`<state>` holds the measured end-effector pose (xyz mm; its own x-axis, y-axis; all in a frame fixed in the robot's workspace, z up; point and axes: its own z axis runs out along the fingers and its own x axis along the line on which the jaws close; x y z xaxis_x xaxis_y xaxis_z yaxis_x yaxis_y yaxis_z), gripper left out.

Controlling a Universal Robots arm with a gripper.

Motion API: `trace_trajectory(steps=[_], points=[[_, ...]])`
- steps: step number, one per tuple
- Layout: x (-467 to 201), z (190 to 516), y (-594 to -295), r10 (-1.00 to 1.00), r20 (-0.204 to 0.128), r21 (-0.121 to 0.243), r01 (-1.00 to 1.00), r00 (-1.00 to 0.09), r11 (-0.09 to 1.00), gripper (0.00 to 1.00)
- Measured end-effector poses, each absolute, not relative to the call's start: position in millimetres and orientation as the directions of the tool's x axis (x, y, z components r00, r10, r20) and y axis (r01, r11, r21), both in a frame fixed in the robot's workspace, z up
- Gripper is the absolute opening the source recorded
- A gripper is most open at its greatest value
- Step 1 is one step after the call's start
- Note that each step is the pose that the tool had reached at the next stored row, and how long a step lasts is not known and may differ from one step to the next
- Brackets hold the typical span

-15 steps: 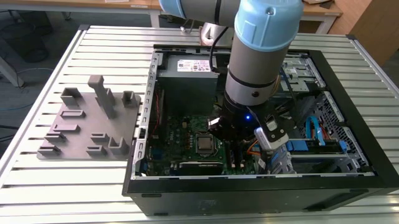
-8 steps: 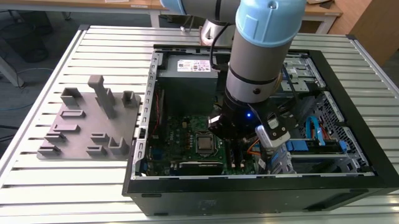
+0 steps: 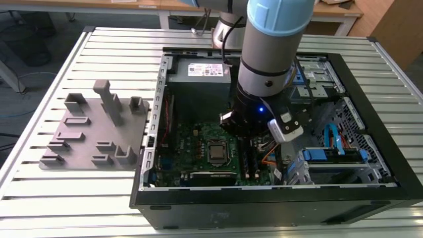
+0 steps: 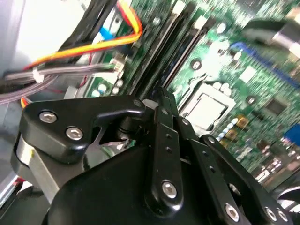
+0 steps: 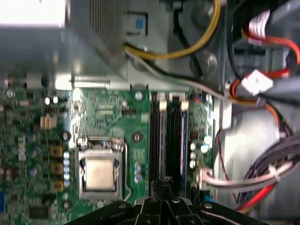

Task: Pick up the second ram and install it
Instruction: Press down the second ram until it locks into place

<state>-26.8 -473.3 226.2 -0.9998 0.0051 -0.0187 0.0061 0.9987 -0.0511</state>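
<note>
My gripper point(image 5: 163, 182) hangs low inside the open computer case point(image 3: 149, 148), over the motherboard's memory slots. Its black fingers point(image 4: 165, 112) are pressed together, with nothing visible between them. Under the fingertips a long, thin, dark stick, which looks like the second ram point(image 5: 159, 136), stands on edge in a slot. In the second wrist view the ram point(image 4: 161, 56) runs away from the fingertips. Whether the tips touch it I cannot tell. In the exterior view the arm's wrist point(image 3: 261, 111) covers the fingers, and dark strips point(image 3: 244, 156) show in the slots below it.
The silver processor socket point(image 5: 99, 174) lies beside the slots. Orange, yellow and grey cables point(image 5: 262, 178) crowd the other side. A grey fixture plate point(image 3: 92, 134) with upright blocks sits on the slatted table at the exterior view's left. Drive bays point(image 3: 334, 153) occupy the case's right.
</note>
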Motion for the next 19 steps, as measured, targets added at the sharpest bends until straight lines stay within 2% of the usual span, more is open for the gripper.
trace_trajectory(steps=[5, 12, 19], points=[[-26.8, 232.8, -465.2, 0.005, -0.020, -0.051, 0.006, -1.000, 0.999, 0.10], [-26.9, 262.4, -465.0, 0.005, -0.022, -0.051, 0.006, -1.000, 0.999, 0.10], [-26.9, 264.8, -465.0, 0.005, -0.022, -0.051, 0.006, -1.000, 0.999, 0.10]])
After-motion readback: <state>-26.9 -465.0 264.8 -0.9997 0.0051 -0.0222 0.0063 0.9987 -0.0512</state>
